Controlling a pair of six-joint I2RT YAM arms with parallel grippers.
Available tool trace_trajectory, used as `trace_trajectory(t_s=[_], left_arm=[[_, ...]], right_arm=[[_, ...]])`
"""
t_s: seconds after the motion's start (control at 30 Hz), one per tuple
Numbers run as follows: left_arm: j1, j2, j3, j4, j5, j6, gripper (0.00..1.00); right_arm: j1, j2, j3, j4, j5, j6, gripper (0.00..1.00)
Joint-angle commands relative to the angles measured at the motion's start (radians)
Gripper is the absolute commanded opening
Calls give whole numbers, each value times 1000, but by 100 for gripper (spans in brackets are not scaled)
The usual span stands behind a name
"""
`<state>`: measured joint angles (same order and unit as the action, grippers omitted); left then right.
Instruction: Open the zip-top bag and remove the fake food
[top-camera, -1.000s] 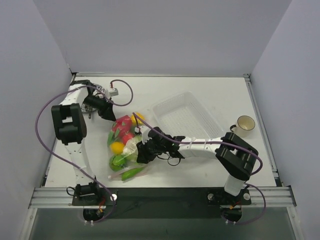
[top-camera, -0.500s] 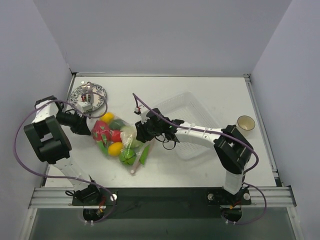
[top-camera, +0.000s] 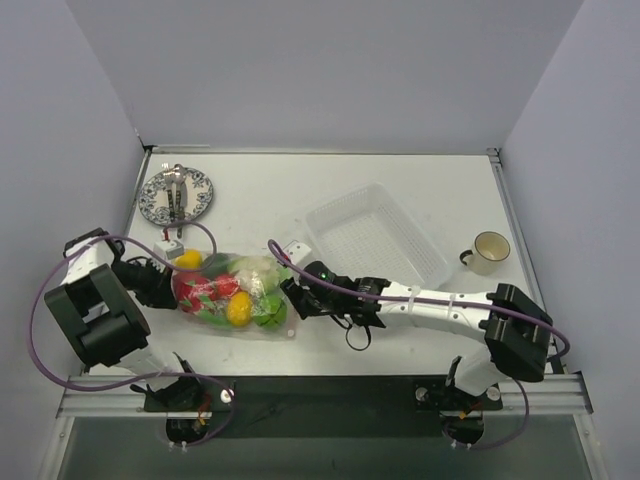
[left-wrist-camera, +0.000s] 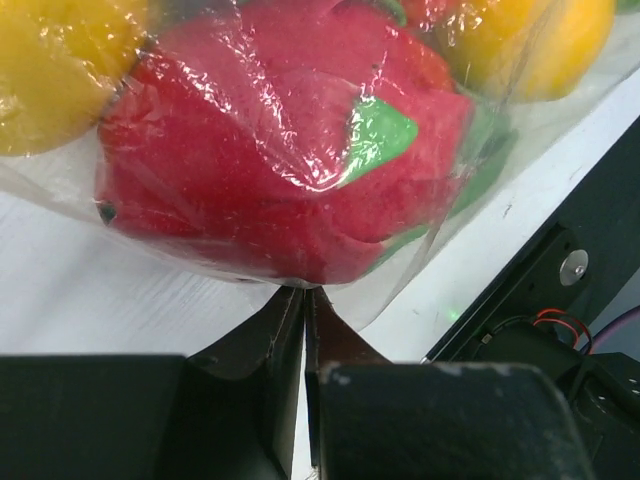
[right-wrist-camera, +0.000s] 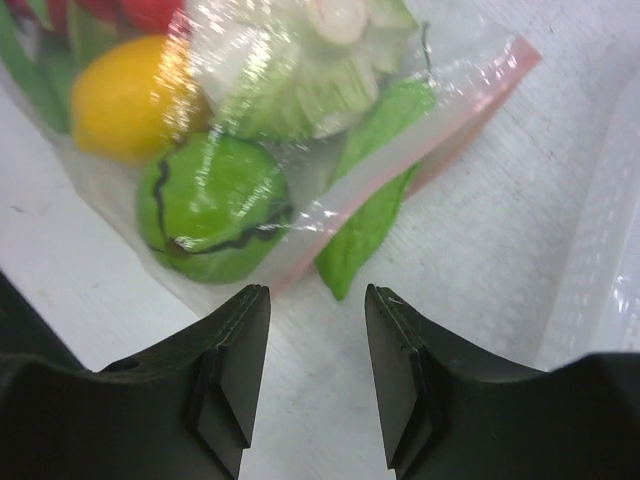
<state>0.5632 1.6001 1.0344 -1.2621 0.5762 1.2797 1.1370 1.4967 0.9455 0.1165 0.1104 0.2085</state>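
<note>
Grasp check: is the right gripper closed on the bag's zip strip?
No: the right gripper stands open short of the pink zip strip, nothing between its jaws.

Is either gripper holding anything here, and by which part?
The left gripper pinches the bag by the plastic at its end away from the zip strip. The right gripper is open, holding nothing.

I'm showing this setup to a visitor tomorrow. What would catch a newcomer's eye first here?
The clear bag stuffed with bright toy food, red, yellow and green, lies at the front left of the table. The left tool pinches its left end, while the right tool stands open by the pink zip strip.
</note>
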Motion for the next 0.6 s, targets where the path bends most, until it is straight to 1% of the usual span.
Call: trace_trajectory(t_s=[0.0,0.03,0.1,0.17,0.23,0.3,0.4,0.47,0.57], left_arm=[[14,-26,6,70,-41,24,13],[15,-29,9,82,-56,17,12],[17,-37,4,131,-78,0,9],[18,-43,-8,180,-120,-20,7],[18,-55,-37,263,-168,-31,4],[20,-57,-59,317,-188,-49,3],[12,-49,-65,326,-191,-69,3],[4,-46,-76,329,-191,-85,3],[-16,-58,-109,345,-193,-102,3]], right_arm=[[-17,48,-4,-34,127,-24,43],[-19,66,2,-37,159,-32,43],[-26,68,3,-37,176,-47,43],[-40,47,-10,-20,163,-44,43],[-61,34,-27,-6,128,-40,43],[-71,40,-25,5,117,-35,43],[-74,69,-5,20,75,-20,43],[-63,102,21,34,34,0,43],[-33,141,53,44,18,6,44]])
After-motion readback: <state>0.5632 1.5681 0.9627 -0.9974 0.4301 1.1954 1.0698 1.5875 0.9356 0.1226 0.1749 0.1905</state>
